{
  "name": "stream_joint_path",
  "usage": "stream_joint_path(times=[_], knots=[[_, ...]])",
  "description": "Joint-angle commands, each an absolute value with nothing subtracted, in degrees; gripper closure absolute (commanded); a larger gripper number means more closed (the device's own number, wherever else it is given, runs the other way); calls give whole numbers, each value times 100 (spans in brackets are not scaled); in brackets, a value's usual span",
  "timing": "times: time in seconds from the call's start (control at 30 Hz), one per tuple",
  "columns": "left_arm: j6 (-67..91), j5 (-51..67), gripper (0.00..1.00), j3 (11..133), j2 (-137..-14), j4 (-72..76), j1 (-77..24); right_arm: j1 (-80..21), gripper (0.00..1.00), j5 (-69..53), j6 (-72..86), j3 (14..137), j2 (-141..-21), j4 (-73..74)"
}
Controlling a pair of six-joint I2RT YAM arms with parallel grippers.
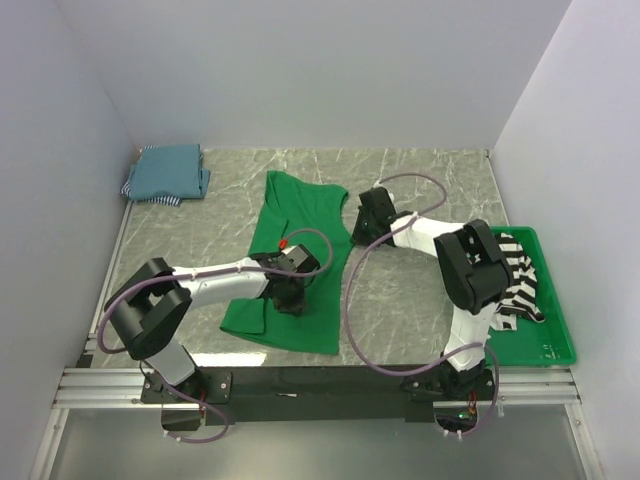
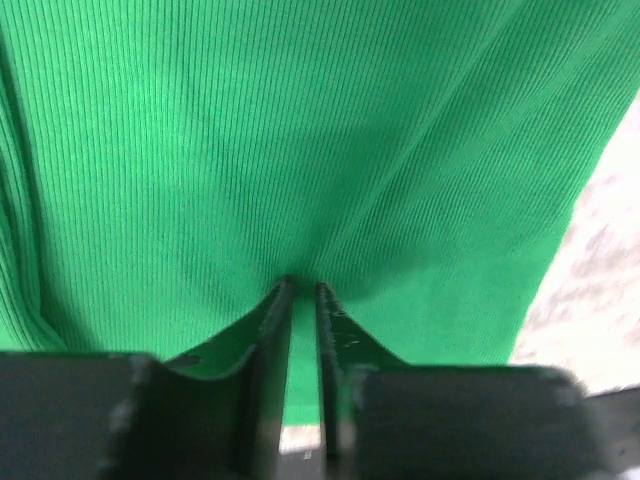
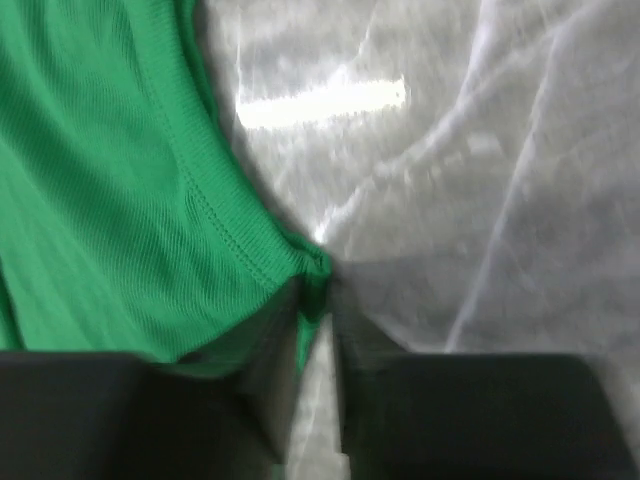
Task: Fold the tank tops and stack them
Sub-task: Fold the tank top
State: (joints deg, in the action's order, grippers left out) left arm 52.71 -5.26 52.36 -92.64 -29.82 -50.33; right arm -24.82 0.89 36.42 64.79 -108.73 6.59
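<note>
The ribbed green tank top [image 1: 300, 212] lies rumpled mid-table [image 1: 410, 300], its lower part lying loosely between the fingers of the left gripper [image 2: 300, 288] and its hemmed right edge by the right gripper [image 3: 318, 275].

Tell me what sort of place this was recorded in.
Probably a lab test booth: plain white walls box in a marble-patterned table holding a green tank top and a plastic tray.

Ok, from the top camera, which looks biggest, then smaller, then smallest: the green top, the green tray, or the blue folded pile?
Largest: green tank top, spread out.
Next: green tray, though an arm hides part.
Smallest: folded blue pile.
</note>
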Motion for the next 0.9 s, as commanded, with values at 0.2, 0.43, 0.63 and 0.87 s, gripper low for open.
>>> stream_joint_path(times=[0.2,0.43,0.63,0.87], knots=[[5115,-510,64,5606,-8526,-3568,-5106,-2215,57,176,3173,6880,-10537,439],[5632,-879,64,5722,-8262,-3551,-5080,-1916,57,18,2866,8542,-11662,703],[5880,-739,66,5450,-8279,-3261,-4861,-1934,57,-430,2760,9386,-12409,764],[5871,-334,67,4957,-8446,-2813,-4570,-1934,57,-405,2531,9983,-12779,1019]])
